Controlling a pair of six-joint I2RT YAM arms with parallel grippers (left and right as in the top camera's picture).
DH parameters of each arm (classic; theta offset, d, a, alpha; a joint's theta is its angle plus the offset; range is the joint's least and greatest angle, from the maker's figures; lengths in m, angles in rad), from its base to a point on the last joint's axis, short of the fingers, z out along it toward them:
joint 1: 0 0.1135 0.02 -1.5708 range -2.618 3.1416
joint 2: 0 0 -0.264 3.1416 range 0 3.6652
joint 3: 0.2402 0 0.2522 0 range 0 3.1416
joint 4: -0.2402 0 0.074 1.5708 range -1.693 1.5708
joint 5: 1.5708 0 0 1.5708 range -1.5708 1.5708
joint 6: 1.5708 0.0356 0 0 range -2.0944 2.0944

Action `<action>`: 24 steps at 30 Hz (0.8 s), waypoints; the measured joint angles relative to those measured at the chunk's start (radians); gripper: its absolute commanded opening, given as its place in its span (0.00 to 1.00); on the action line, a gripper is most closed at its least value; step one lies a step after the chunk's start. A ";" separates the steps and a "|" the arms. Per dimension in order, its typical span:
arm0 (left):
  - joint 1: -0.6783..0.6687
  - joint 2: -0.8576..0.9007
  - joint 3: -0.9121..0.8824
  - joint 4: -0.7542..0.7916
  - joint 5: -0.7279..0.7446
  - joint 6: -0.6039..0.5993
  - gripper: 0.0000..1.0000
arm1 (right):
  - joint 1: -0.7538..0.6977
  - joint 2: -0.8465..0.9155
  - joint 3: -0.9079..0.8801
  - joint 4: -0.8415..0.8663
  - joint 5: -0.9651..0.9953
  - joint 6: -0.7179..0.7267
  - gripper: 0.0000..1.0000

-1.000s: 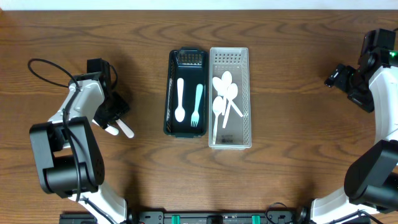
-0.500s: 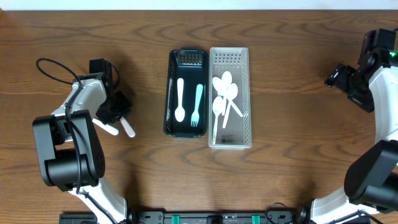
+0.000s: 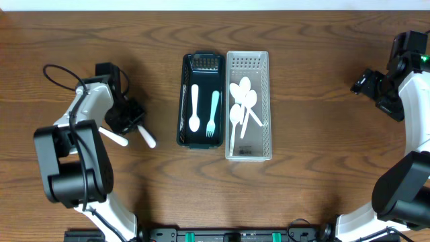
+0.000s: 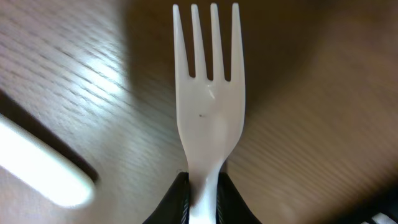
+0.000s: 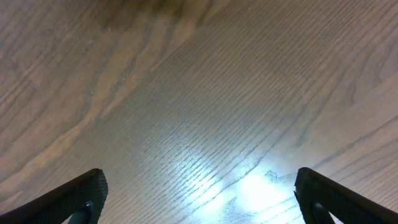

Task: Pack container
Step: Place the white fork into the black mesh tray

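Note:
My left gripper (image 3: 134, 125) (image 4: 202, 190) is shut on the handle of a white plastic fork (image 4: 208, 106) (image 3: 147, 138), its tines pointing away over the wood. A second white utensil (image 3: 113, 138) (image 4: 40, 168) lies on the table just beside it. The black container (image 3: 183, 101) in the middle holds a white spoon (image 3: 194, 107) and a teal fork (image 3: 213, 113). Touching it on the right, a white basket (image 3: 269, 101) holds several white spoons (image 3: 242, 104). My right gripper (image 3: 366, 82) (image 5: 202, 202) stands open over bare wood at the far right.
The table top is dark brown wood (image 3: 316, 168). A black cable (image 3: 57, 74) loops behind the left arm. Both arm bases stand at the near corners.
My left gripper has shut on the white fork, and the fork's far end has swung a little right and toward the front edge. The right arm has not moved.

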 measured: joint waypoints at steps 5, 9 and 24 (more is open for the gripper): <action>-0.081 -0.190 0.105 -0.046 0.051 0.077 0.06 | 0.000 0.000 0.000 0.000 0.000 0.000 0.99; -0.212 -0.337 0.137 -0.048 0.068 0.136 0.06 | 0.000 0.000 0.000 0.000 0.000 0.000 0.99; -0.570 -0.118 0.093 -0.005 -0.158 0.340 0.80 | 0.000 0.000 0.000 0.000 0.000 0.000 0.99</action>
